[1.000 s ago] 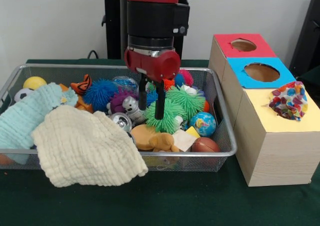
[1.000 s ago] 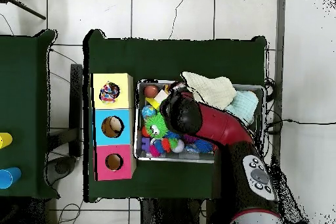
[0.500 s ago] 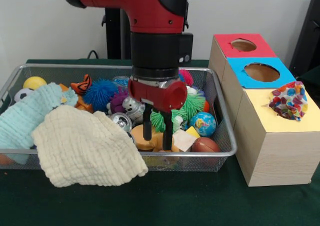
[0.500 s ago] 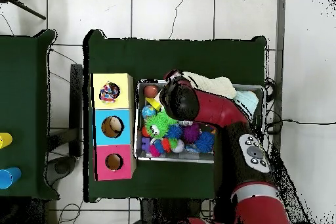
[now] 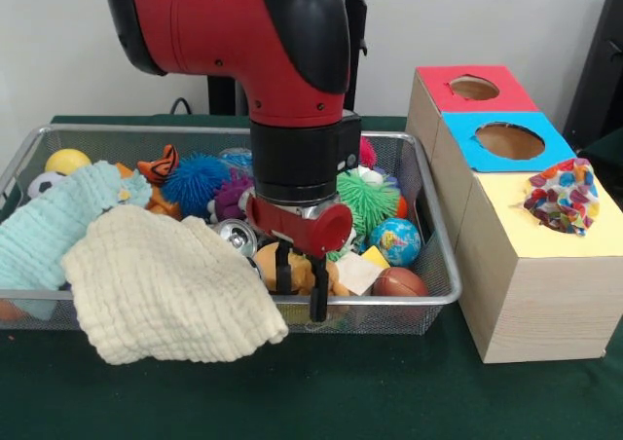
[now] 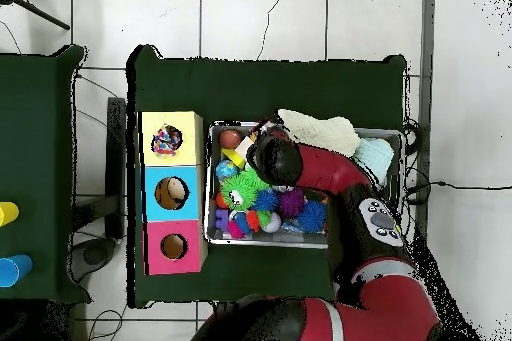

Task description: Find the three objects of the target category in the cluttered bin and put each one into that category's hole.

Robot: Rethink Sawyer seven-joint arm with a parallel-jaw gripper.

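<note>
Wire basket (image 5: 443, 282): silver mesh, on a green-covered table (image 5: 389, 391), crowded with toys. The overhead view shows it lying just beside a row of three boxes.

Claw (image 5: 300, 286): at the end of the red and black arm (image 5: 243, 31), lowered at the basket's front rim. In the front view its two black fingers (image 5: 318, 297) stand fully open with nothing seen between them, over an orange-tan soft toy (image 5: 316, 276). The overhead view hides the fingers under the arm's wrist.

Patchwork ball (image 5: 563, 196): many-coloured, resting in the round hole of the yellow-topped box (image 5: 531, 284), well apart from the claw. Overhead it shows as a speckled spot (image 6: 166, 140) in the yellow panel.

Other boxes: blue-topped (image 5: 506, 140) and red-topped (image 5: 474, 88); the front view shows both holes dark, and overhead each shows a brownish round patch inside.

Cloths: cream cloth (image 5: 165, 289) draped over the front rim; pale blue cloth (image 5: 54, 228) beside it.

Basket contents, front view: spiky green ball (image 5: 368, 197), globe ball (image 5: 394, 240), brown ball (image 5: 399, 282), blue spiky ball (image 5: 195, 182), yellow ball (image 5: 66, 161). Overhead shows a purple spiky ball (image 6: 291, 203), also seen left of the arm in front.
</note>
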